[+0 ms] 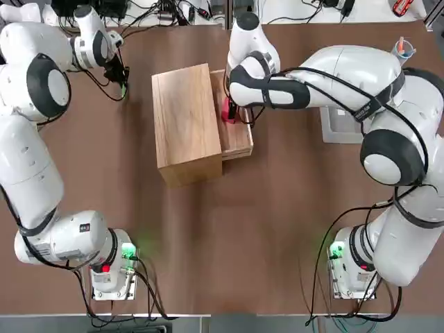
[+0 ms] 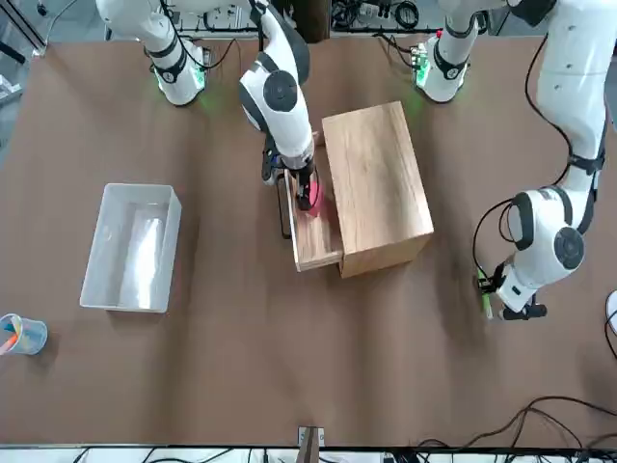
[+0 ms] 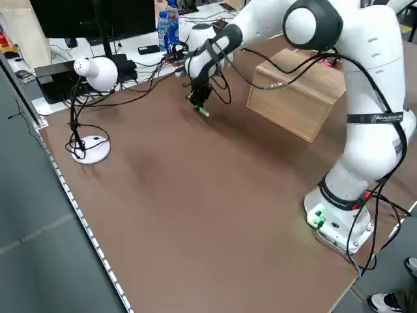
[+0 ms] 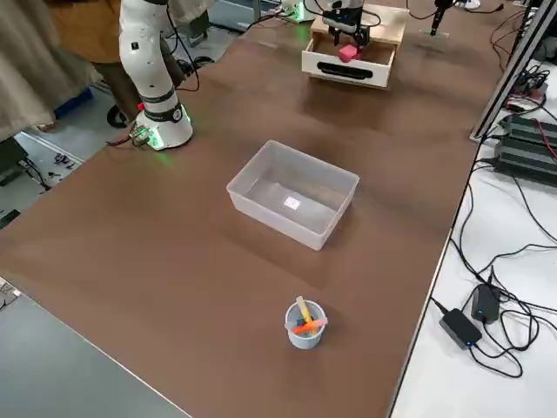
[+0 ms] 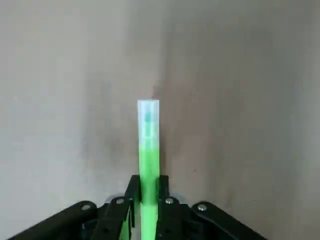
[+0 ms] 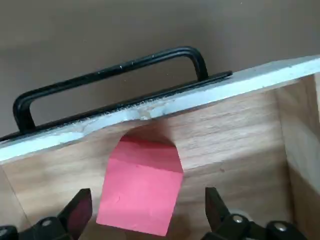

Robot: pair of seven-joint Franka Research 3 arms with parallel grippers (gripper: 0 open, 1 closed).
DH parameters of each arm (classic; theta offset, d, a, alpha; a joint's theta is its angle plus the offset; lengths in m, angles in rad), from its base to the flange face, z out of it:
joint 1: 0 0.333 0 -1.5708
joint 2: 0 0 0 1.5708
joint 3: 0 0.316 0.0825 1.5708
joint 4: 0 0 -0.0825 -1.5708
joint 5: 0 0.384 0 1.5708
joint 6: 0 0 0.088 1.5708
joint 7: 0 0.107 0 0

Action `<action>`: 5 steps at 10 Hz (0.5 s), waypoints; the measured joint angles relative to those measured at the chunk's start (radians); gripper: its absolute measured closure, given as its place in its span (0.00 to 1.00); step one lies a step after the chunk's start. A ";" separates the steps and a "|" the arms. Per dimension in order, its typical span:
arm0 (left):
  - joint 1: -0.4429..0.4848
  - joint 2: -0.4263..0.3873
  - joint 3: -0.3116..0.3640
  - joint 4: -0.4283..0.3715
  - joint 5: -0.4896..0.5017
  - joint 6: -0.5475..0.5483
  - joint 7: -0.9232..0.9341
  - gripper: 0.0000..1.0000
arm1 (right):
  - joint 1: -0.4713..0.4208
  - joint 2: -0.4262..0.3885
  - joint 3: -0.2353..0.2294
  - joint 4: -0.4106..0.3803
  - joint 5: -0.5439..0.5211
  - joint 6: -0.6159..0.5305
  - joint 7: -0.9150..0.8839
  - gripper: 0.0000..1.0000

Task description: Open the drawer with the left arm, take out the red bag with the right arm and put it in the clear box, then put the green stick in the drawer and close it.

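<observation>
Right end effector [image 6: 142, 227] spread, straddling the red bag [image 6: 141, 192] inside the open drawer [image 6: 235, 130] — soft, light; pinch its flat sides. Left end effector [image 5: 146, 202] pinches the green stick [image 5: 148, 150] — rigid.

table [image 1: 208, 236]: brown, broad | floor [image 3: 39, 261]: grey | desk lamp [image 3: 91, 72]: white, possibly unlit | side bench [image 4: 513, 261]: cables

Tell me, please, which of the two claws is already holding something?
The left claw: it is shut on the green stick, out beside the cabinet. The right claw is open over the red bag in the drawer.
</observation>
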 joint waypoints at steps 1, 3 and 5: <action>-0.001 -0.048 -0.002 0.000 0.000 -0.055 0.002 0.82 | 0.001 0.001 0.001 0.000 0.000 0.000 0.005 0.00; -0.001 -0.143 -0.020 -0.002 0.000 -0.156 0.006 0.82 | 0.008 0.014 0.002 0.000 0.000 0.001 0.013 0.00; -0.002 -0.231 -0.077 -0.003 0.000 -0.222 0.006 0.82 | 0.008 0.020 0.001 0.002 0.000 0.008 0.017 0.00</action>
